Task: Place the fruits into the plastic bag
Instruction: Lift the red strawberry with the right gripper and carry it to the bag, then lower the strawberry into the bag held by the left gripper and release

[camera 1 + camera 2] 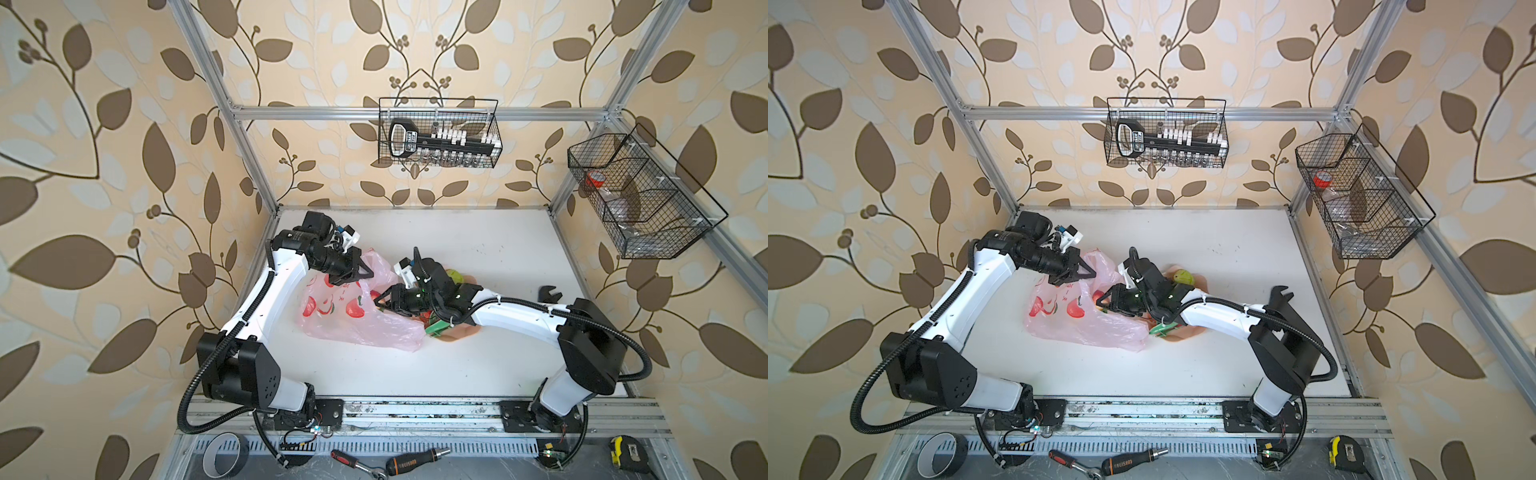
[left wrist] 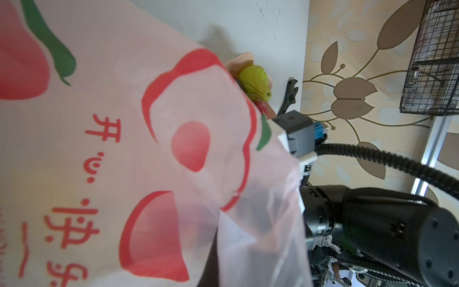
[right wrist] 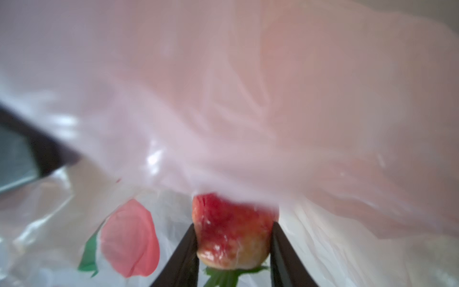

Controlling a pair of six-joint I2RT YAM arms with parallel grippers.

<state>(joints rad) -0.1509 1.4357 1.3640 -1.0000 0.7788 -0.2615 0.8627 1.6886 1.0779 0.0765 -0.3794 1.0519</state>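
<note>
The pink plastic bag [image 1: 353, 322] [image 1: 1075, 326] with red apple prints lies left of centre on the white table. My left gripper [image 1: 371, 274] [image 1: 1093, 274] is shut on the bag's upper edge and lifts it; the film [image 2: 124, 149] hides its jaws in the left wrist view. My right gripper [image 1: 377, 302] [image 1: 1099, 302] is shut on a strawberry [image 3: 231, 236] right at the bag's mouth, with bag film [image 3: 248, 99] draped over the fruit's tip. A green pear [image 1: 455, 275] [image 1: 1183, 276] [image 2: 255, 82] lies in the peach bowl [image 1: 465, 332] [image 1: 1190, 334]. Dragon fruit scales [image 1: 436, 328] [image 1: 1160, 329] show under the right arm.
A black wrench [image 1: 550, 295] [image 1: 1281, 296] lies on the table at the right. Two wire baskets hang above, one on the back rail [image 1: 440, 133] and one on the right frame [image 1: 640, 195]. A screwdriver [image 1: 415, 459], a tape roll and a tape measure lie along the front rail.
</note>
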